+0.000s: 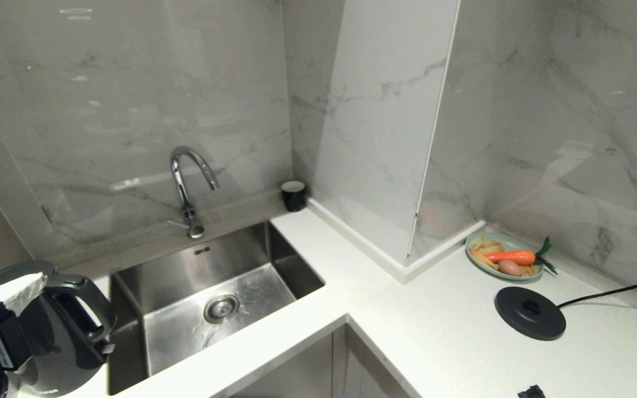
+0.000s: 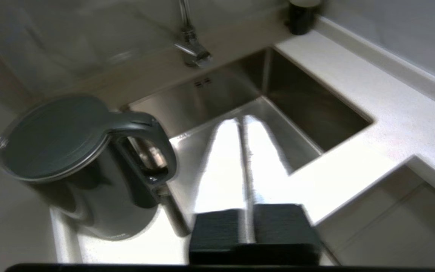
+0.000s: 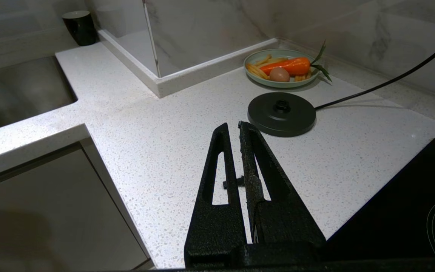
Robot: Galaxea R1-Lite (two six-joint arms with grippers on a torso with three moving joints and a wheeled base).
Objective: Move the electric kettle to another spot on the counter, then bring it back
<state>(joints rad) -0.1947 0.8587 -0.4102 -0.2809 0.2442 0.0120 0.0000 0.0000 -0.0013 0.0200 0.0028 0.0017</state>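
A: One electric kettle (image 1: 58, 331) in head view, standing on the counter (image 1: 440, 326) left of the sink (image 1: 208, 298), handle toward the basin. Also 1 tap (image 1: 188, 188), 1 black cup (image 1: 293, 195) at the back wall, 1 plate (image 1: 504, 255) w/ 1 carrot (image 1: 509, 256) + 1 egg (image 1: 510, 268), 1 base disc (image 1: 530, 313) w/ cord, far right, well apart from the kettle.

B: Left gripper (image 1: 17, 290)?

A: Low at the left edge, in front of the kettle; only one white finger shows there.

B: Left wrist view?

A: Left gripper (image 2: 242, 124) w/ both white fingers pressed together, nothing between them, over the sink (image 2: 278, 113). Kettle (image 2: 85, 166) beside it, not touching, lid on. Tap base + cup (image 2: 300, 17) visible; no plate or disc here.

B: Right wrist view?

A: Right gripper (image 3: 232, 128) w/ 2 black fingers closed, empty, above bare counter (image 3: 145, 124). Disc (image 3: 281, 115) just ahead, plate (image 3: 281, 68) behind it, cup (image 3: 79, 26) far back. This view shows the hob (image 3: 410, 211); no kettle.
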